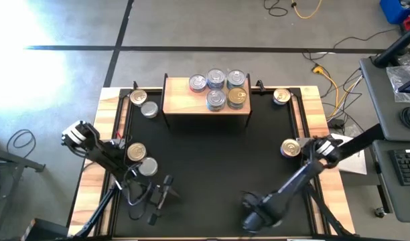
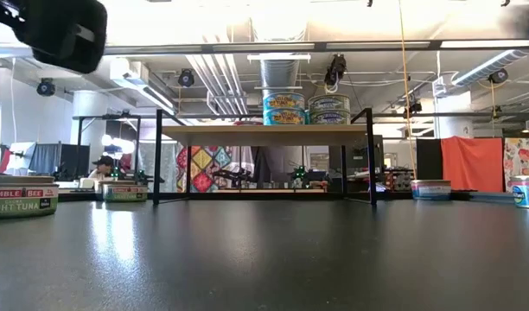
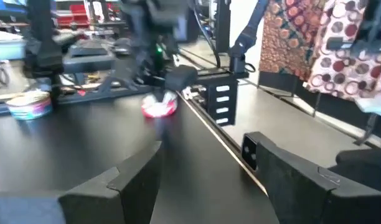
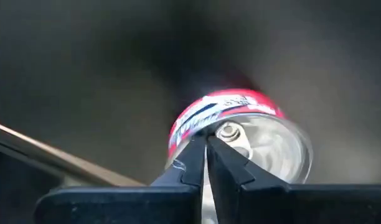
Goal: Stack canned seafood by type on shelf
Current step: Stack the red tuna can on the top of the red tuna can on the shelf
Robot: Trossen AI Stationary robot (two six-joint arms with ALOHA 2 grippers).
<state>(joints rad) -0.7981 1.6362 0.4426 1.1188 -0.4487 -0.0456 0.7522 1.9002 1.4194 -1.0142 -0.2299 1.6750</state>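
Currently sitting low in the high view, the left claw point(image 3: 200, 158) is hanging over the bare black surface point(image 1: 205, 167), jaws standing partly open with nothing between them. To the right, the right claw point(image 4: 206, 146) is pinched fully shut, its tips pointing at the silver lid of a red-labelled tin point(image 4: 240, 134) near the surface's front edge. It is gripping nothing that I can see; whether the tips are touching the lid is unclear.

Seven tins are lying loose:
- a gold-lidded tin point(image 1: 137, 152) and a silver one point(image 1: 148, 167), touching, at lower left
- another gold point(image 1: 138, 98) and silver point(image 1: 149, 110) pair further up the left edge
- the red-labelled tin at the front
- a gold tin at right
- a lone gold tin point(image 1: 281, 96) at upper right

Farthest off, the shelf point(image 1: 178, 100) is carrying the sorted lot point(image 1: 218, 90): four silver lids and one gold showing from above, with the low view showing stacks two high. Judging by this, the job is sitting roughly at the halfway mark.
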